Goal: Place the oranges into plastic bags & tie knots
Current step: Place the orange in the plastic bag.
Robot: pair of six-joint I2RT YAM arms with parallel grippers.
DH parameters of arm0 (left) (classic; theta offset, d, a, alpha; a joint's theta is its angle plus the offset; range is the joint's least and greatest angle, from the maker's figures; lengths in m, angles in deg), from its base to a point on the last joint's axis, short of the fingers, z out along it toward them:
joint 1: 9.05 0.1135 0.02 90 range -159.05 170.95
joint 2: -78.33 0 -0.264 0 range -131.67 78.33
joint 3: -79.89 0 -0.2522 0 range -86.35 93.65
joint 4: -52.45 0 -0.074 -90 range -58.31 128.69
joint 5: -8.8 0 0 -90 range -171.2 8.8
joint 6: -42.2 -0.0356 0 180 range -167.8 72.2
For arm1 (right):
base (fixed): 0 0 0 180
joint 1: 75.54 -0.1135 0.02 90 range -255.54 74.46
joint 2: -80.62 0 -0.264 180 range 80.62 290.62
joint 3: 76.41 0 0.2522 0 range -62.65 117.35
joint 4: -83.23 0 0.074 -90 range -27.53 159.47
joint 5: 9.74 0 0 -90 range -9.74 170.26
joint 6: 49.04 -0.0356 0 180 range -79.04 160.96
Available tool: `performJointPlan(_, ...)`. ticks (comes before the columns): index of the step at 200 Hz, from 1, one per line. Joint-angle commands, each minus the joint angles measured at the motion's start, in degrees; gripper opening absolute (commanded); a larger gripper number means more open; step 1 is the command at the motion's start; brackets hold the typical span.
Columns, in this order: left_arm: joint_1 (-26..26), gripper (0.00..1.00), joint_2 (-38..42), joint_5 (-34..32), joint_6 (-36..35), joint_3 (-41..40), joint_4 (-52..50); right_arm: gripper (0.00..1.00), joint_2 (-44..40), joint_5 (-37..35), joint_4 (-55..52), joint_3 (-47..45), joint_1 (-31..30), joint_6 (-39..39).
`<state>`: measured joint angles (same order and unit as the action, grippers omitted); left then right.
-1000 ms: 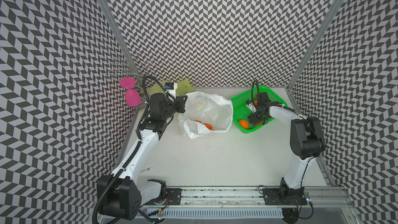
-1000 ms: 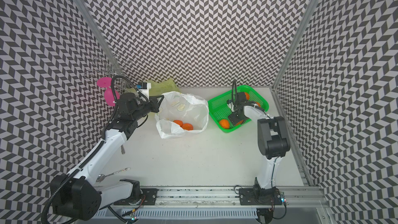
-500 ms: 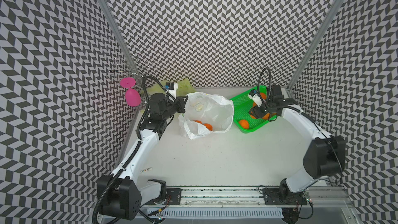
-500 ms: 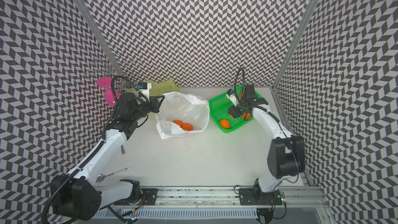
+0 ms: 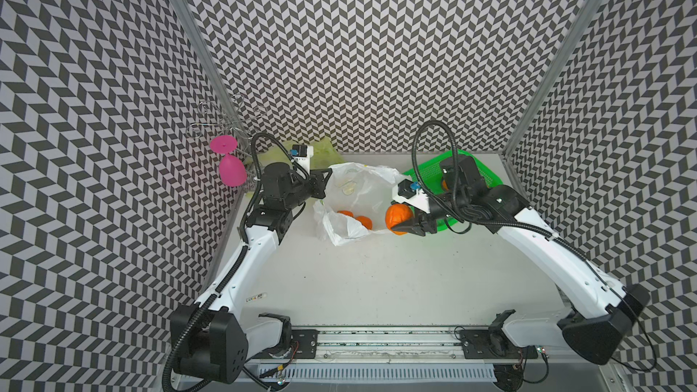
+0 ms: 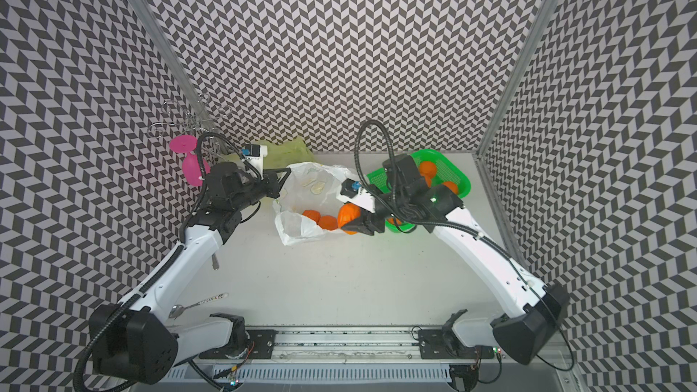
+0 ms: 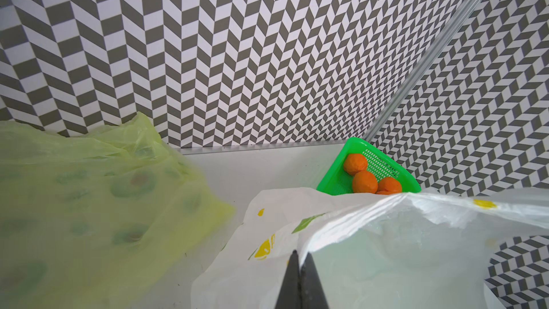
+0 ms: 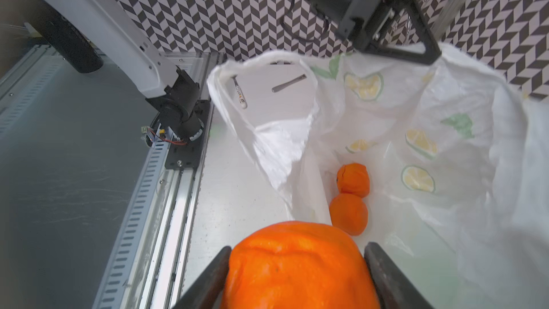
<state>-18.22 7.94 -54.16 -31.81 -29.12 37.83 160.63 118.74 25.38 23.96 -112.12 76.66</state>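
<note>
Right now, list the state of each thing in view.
White lemon-print plastic bag: open, untied, two oranges inside.
Yellow-green avocado-print plastic bag: slack, untied.
Green mesh plastic basket: holds loose oranges.
Left gripper: shut on white bag's rim.
Right gripper: shut on a wrinkled orange.

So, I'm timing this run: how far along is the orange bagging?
Done: two oranges lie in the white bag. In hand: the left gripper pinches the bag's rim, holding it open, while the right gripper carries a third orange at its mouth. Left: at least three oranges in the green basket, the yellow-green bag apparently empty, no knots tied.
</note>
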Motion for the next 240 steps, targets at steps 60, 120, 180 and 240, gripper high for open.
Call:
performJointPlan(60,0.2,0.00,0.1,2.9,0.1,-0.4,2.1,0.63,15.4,-33.5,21.0,-9.5,-1.5,-9.0)
performJointPlan(120,0.2,0.00,-0.7,2.2,-0.9,0.0,1.8,0.93,17.6,-24.8,12.8,-4.1,-1.3,-6.0)
performJointPlan(180,0.3,0.00,-0.2,0.5,-2.0,-0.2,1.8,0.95,1.4,-4.7,6.4,-8.5,2.7,-0.2)
performJointPlan(240,0.3,0.00,0.1,-2.2,-2.6,1.1,0.3,0.87,-9.7,7.1,1.4,-19.8,19.7,6.9)
